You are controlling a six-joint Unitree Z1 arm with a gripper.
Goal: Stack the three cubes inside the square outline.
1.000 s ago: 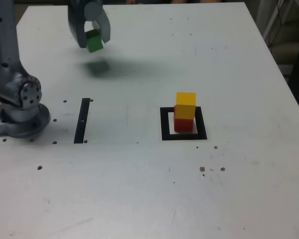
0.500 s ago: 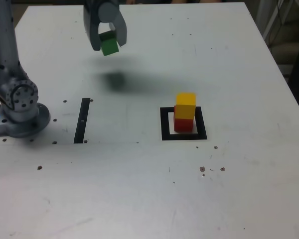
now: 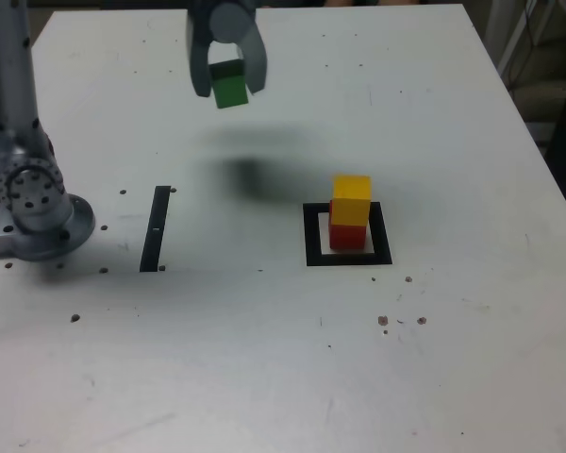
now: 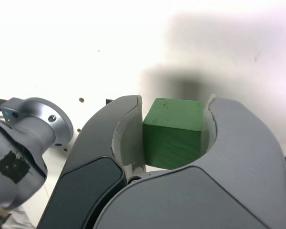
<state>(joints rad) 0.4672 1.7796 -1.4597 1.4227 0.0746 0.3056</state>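
Note:
My gripper [image 3: 229, 87] hangs high over the white table, shut on the green cube [image 3: 230, 85]. In the wrist view the green cube [image 4: 173, 132] sits squeezed between my two grey fingers [image 4: 126, 138]. Inside the black square outline [image 3: 313, 235], to the exterior view's right of and nearer than my gripper, the yellow cube [image 3: 351, 199] rests on the red cube [image 3: 347, 235]. The gripper's shadow falls on the table between it and the stack.
The arm's grey base [image 3: 36, 212] stands at the exterior view's left. A thin black strip [image 3: 156, 228] lies on the table between the base and the outline. The table's far and right edges are in view.
The gripper has carried the green cube toward the exterior view's right, closer to the stack. The two-cube stack has not moved.

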